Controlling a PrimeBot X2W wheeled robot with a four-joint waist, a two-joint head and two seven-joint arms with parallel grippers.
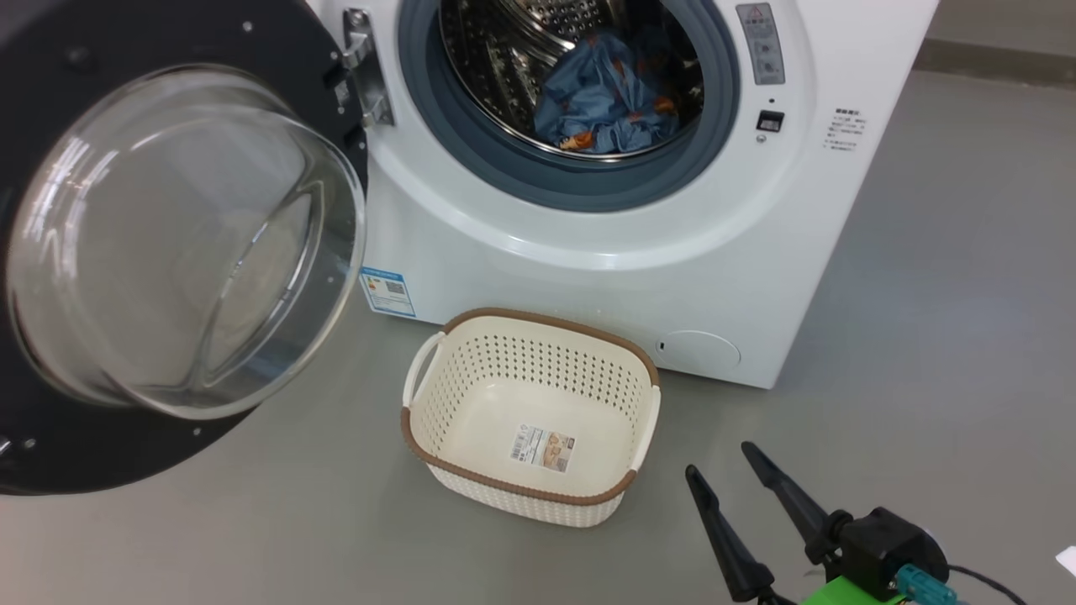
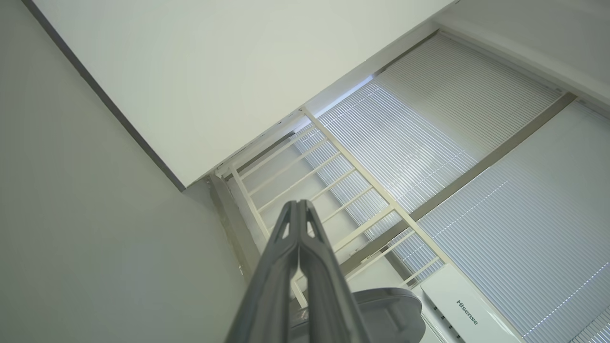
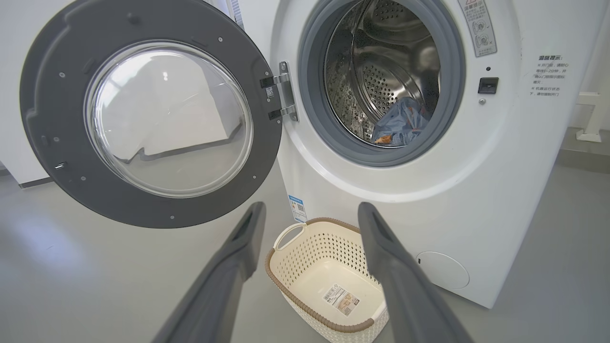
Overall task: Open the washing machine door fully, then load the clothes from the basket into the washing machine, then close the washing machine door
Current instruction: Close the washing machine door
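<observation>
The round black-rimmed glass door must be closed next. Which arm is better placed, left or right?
Probably left: the round black-rimmed glass door hangs open on the left, away from the open right gripper; the left gripper, shut, points up at window blinds.

The place reads as a plain indoor laundry area. A white front-loading washing machine (image 1: 588, 277) stands directly on a smooth grey floor (image 1: 925, 336), across the upper middle of the head view. In the left wrist view, a plain white wall (image 2: 190, 71) fills the upper left. Slatted window blinds (image 2: 429, 143) cover the right, and a white Hisense-branded unit (image 2: 464, 312) sits at the lower right.
</observation>
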